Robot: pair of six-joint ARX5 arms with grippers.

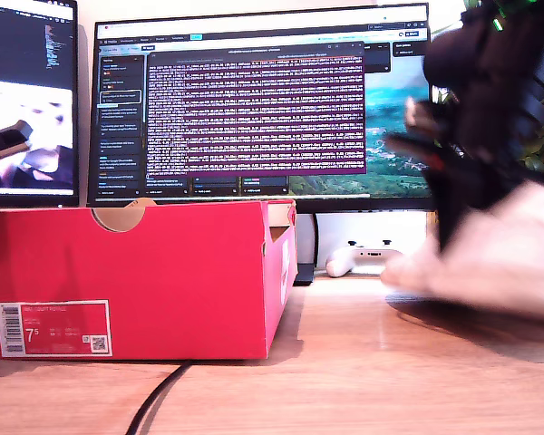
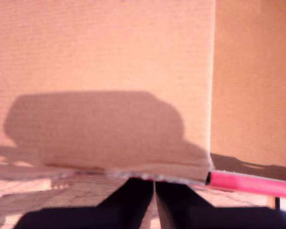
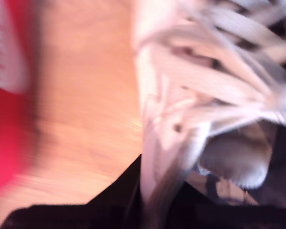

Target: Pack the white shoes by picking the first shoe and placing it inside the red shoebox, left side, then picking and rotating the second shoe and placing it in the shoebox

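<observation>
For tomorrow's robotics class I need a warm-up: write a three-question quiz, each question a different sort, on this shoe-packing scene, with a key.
1. True or false: my second gripper holds a white lace-up leather sneaker.
2. Multiple choice: in the exterior view, the bright red cardboard shoebox stands on the wooden desk at A) the view's left, B) the view's right, C) behind the monitor.
3. Fill in: the white game controller lies below the ______.

Key: 1 true; 2 A; 3 monitor.
</observation>
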